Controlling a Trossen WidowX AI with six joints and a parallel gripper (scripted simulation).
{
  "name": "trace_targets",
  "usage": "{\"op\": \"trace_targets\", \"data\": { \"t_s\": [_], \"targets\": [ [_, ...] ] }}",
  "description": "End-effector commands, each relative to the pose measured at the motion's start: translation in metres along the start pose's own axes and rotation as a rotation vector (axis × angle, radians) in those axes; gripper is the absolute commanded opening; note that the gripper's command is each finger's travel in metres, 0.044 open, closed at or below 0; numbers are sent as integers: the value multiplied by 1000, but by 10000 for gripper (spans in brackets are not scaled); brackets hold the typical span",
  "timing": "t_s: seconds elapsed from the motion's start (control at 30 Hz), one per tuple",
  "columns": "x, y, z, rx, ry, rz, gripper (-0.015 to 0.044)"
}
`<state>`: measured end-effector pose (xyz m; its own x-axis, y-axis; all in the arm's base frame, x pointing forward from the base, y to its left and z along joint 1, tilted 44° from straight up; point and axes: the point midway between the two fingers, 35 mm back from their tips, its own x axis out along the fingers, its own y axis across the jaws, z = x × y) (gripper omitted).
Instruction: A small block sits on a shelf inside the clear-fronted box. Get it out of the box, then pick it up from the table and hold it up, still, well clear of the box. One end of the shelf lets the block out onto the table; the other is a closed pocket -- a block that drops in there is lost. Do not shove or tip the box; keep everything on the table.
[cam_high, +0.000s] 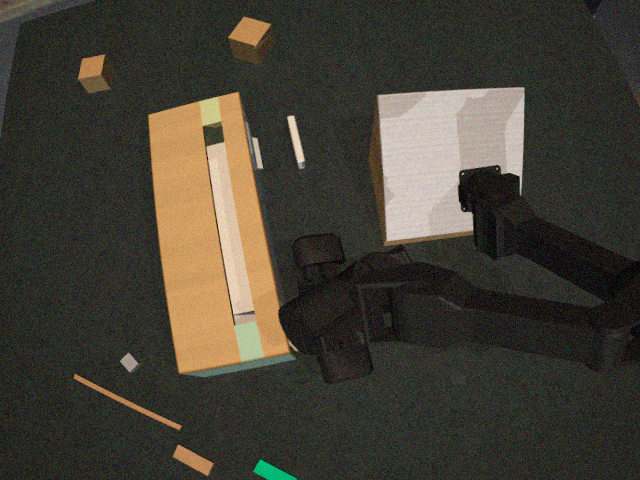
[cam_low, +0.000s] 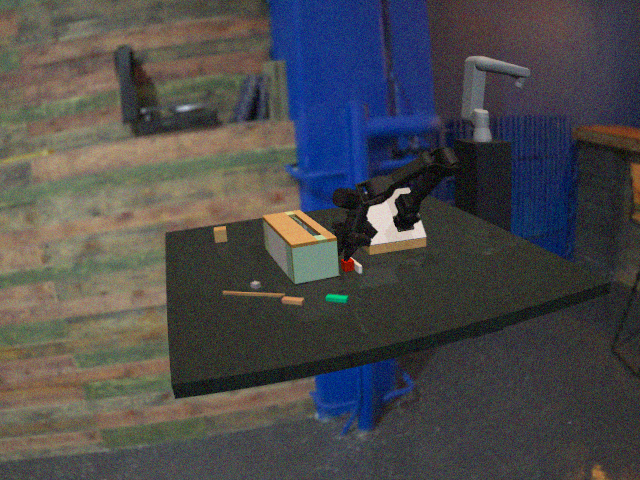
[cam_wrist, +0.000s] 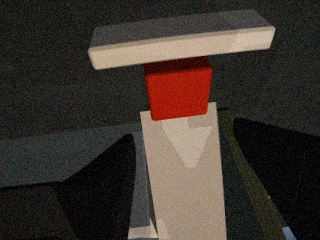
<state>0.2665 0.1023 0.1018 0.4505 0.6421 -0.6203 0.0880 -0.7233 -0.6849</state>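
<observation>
The box (cam_high: 175, 232) (cam_low: 315, 263) has an orange top with a long slot; a pale shelf (cam_high: 227, 227) shows through it. The red block (cam_low: 346, 265) (cam_wrist: 179, 92) is outside the box on the table, beside its near right end. In the wrist view it lies between a white bar (cam_wrist: 185, 44) and the end of a pale strip. The top view does not show the block; the arm covers that spot. My gripper (cam_low: 345, 256) (cam_wrist: 184, 133) is open and empty, low over the strip, pointing down just short of the block. Its fingers stand either side of the strip.
A white-topped block (cam_high: 418, 170) (cam_low: 387, 227) stands right of the box. Another white bar (cam_high: 295, 142) lies between them. Two wooden cubes (cam_high: 250, 38) (cam_high: 94, 73) are at the back. A grey cube (cam_high: 129, 362), thin stick (cam_high: 126, 401), orange piece (cam_high: 192, 459) and green piece (cam_high: 273, 470) lie in front.
</observation>
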Motion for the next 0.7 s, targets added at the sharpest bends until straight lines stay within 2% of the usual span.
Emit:
{"op": "trace_targets", "data": {
  "t_s": [0.0, 0.6, 0.67],
  "targets": [
    [7, 2, 4, 12, -5, 8, 285],
    [29, 0, 17, 15, -2, 2, 285],
    [29, 0, 17, 15, -2, 2, 233]
  ]
}}
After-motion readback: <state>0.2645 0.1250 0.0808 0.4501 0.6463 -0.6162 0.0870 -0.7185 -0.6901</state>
